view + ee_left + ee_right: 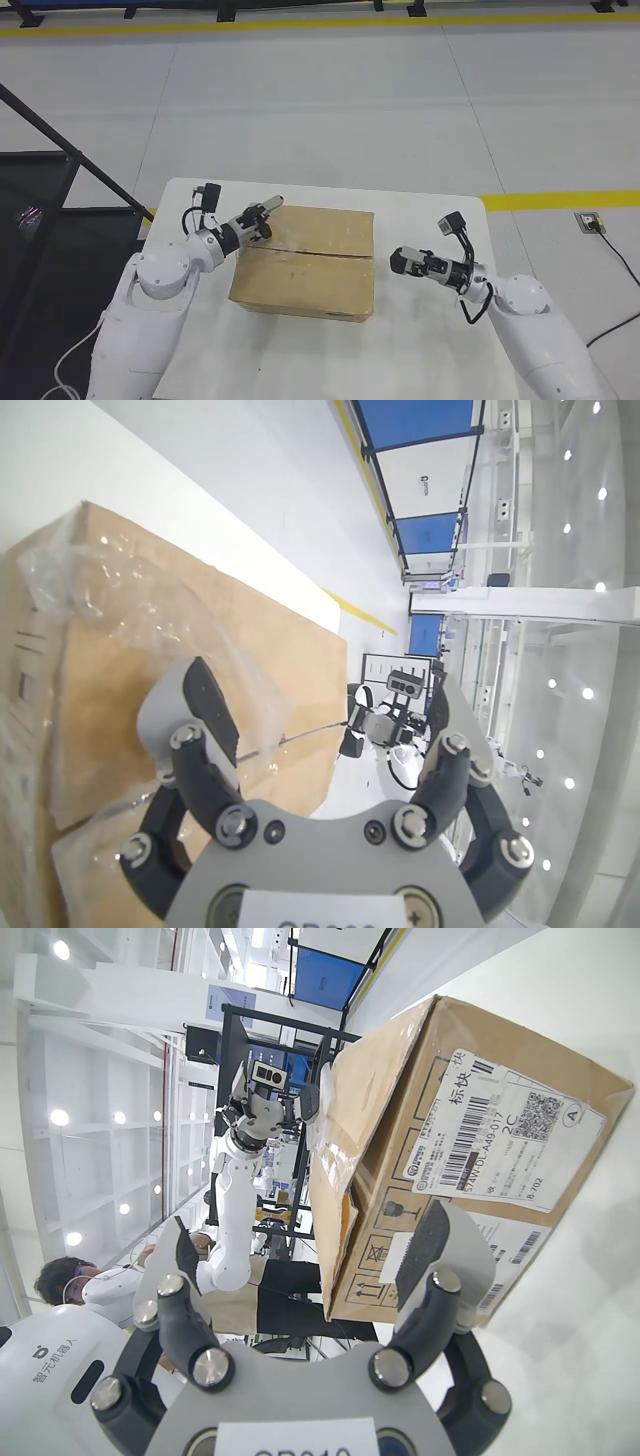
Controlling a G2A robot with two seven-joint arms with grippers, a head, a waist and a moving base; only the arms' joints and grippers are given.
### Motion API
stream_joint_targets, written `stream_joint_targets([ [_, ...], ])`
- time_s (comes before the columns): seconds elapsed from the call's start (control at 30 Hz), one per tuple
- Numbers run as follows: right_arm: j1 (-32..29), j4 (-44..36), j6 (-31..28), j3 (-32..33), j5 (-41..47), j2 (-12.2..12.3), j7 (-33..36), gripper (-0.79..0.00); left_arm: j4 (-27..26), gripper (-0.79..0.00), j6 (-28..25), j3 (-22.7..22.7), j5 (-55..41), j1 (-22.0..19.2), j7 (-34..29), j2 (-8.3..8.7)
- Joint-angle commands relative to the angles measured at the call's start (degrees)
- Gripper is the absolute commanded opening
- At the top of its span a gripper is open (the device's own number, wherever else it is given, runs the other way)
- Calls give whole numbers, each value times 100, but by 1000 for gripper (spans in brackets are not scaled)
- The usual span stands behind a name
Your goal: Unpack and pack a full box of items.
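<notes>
Loosely crinkled tape [150, 610], rectangular cardboard box [305, 265]

Shipping label [505, 1138]: white, on box [370, 1093] end; barcodes, QR code, printed characters, a circled letter.
Handling signs [377, 1253]: printed black on the same end; upward arrows, a crossed-out mark.
Barcode sticker [515, 1248]: white, beside shipping label.
</notes>
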Motion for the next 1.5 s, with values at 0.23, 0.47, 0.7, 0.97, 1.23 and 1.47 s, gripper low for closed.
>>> stream_joint_targets([
  [0.23,37,71,-8,-2,25,9,42,0,230,0,-111,399,-131,-176,463,-85],
  [0.47,41,83,-10,-2,32,16,36,0,225,0,-327,573,-429,-197,677,-145],
  [0.7,17,46,3,5,43,26,23,0,37,0,-449,714,-465,-107,724,-164],
  [0.97,-23,4,3,20,51,40,10,0,-132,0,-481,886,-495,-36,696,-186],
  [1.23,-91,-44,-11,55,41,62,-7,0,-193,0,-489,1136,-483,-85,674,-230],
  [1.47,-151,-92,-39,101,52,85,-2,0,-238,0,-519,1265,-539,-121,589,-256],
])
